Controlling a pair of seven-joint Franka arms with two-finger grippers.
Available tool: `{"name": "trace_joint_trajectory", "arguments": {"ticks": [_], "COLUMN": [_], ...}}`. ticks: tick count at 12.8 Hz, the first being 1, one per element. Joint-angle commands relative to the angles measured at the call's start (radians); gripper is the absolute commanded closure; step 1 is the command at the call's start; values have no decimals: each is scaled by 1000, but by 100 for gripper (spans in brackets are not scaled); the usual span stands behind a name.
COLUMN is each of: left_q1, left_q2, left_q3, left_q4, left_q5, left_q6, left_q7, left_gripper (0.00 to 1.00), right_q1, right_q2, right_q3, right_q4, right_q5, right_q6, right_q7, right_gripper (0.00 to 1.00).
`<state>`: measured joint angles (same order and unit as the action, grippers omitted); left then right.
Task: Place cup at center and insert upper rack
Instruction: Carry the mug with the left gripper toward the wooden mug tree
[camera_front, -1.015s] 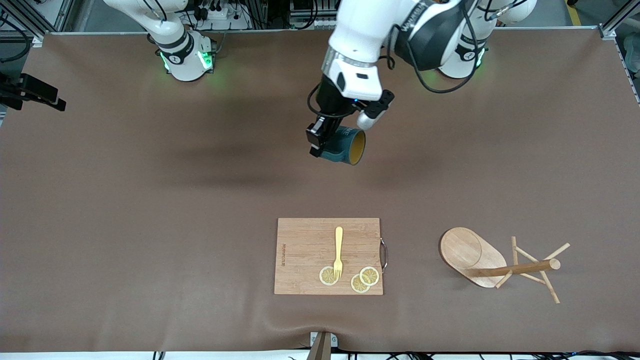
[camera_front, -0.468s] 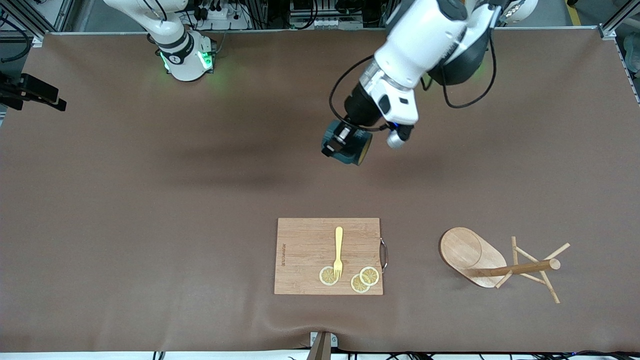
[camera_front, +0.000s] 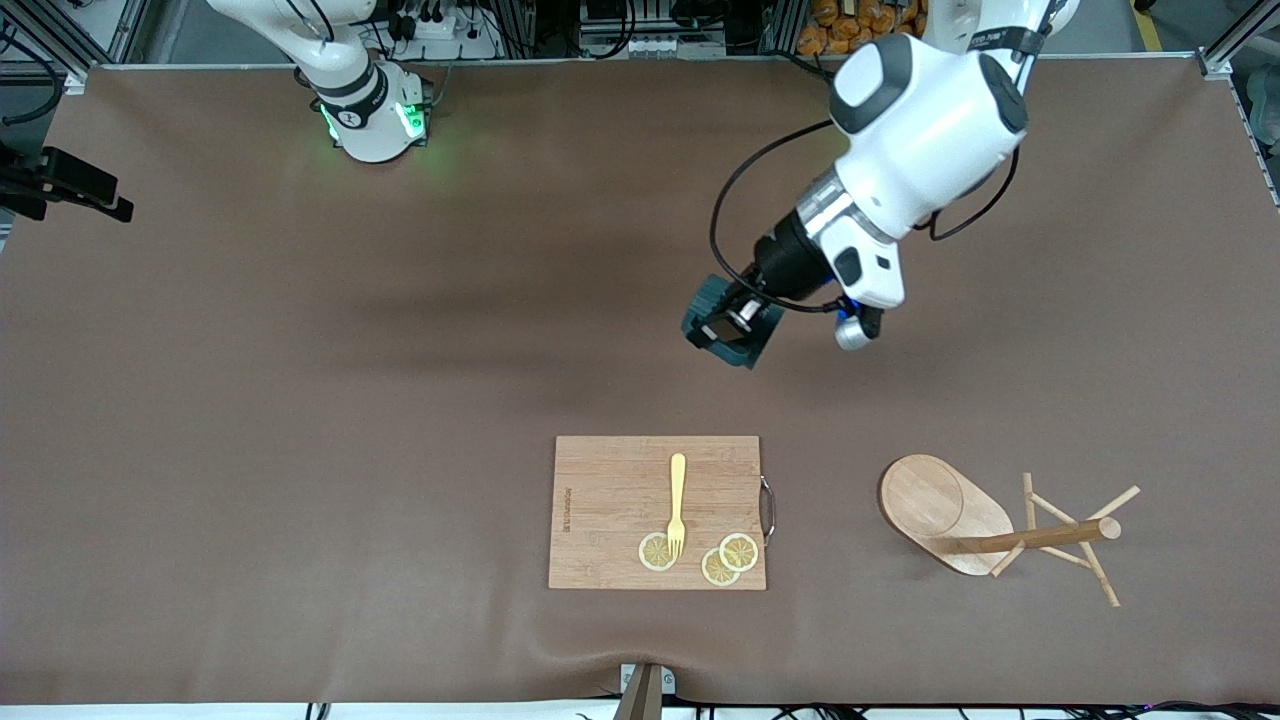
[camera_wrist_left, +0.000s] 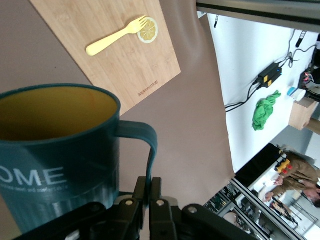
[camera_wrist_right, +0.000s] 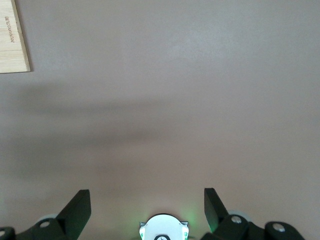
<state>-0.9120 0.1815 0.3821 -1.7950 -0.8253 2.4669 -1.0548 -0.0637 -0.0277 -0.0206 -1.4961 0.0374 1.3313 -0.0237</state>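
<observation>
The dark teal cup (camera_front: 752, 348) hangs in the air over the brown mat, above the stretch between the cutting board and the arms' bases. My left gripper (camera_front: 722, 330) is shut on its loop handle (camera_wrist_left: 148, 150); in the left wrist view the cup (camera_wrist_left: 55, 150) shows its tan inside, with the left gripper (camera_wrist_left: 149, 186) pinching the handle. The upper rack (camera_front: 1000, 530), a light wooden mug tree, stands upright toward the left arm's end of the table, beside the board. My right gripper (camera_wrist_right: 147, 202) is open with nothing in it, high over bare mat, and that arm waits.
A wooden cutting board (camera_front: 610, 500) lies near the front camera, carrying a yellow fork (camera_front: 677, 500) and three lemon slices (camera_front: 738, 551). Its metal handle (camera_front: 767, 508) faces the rack. The right arm's base (camera_front: 370, 115) stands at the table's back edge.
The left arm has swung toward its own end of the table and a little toward the cutting board, carrying the cup; the cup has turned so its mouth no longer faces the front camera.
</observation>
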Motion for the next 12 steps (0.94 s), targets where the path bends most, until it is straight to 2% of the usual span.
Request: {"name": "trace_joint_trajectory", "arguments": {"ticks": [1,3,6,12], "left_q1": [47,77,128,226], "left_q2": [-8,13,42,62], "left_q3": [-11,-11,-11,-11], "left_q4": [-24,-21,-20,-9], "left_q5": [-63,-87,-185,-235], "left_q6": [6,6,-6,-89], "left_q7": [110,163,295,426], "left_gripper": [100,100,100,100], "right_q1": [8,8,7,7], "right_q2": [11,11,11,11], "right_q3": [-1,1,-1,1], "right_q4": [25,23,25,25], "right_q5": [-11,-11,-11,-11], "right_q6": [-17,-17,-17,-18], "right_q7": [5,5,5,7], "right_gripper": [0,0,0,0]}}
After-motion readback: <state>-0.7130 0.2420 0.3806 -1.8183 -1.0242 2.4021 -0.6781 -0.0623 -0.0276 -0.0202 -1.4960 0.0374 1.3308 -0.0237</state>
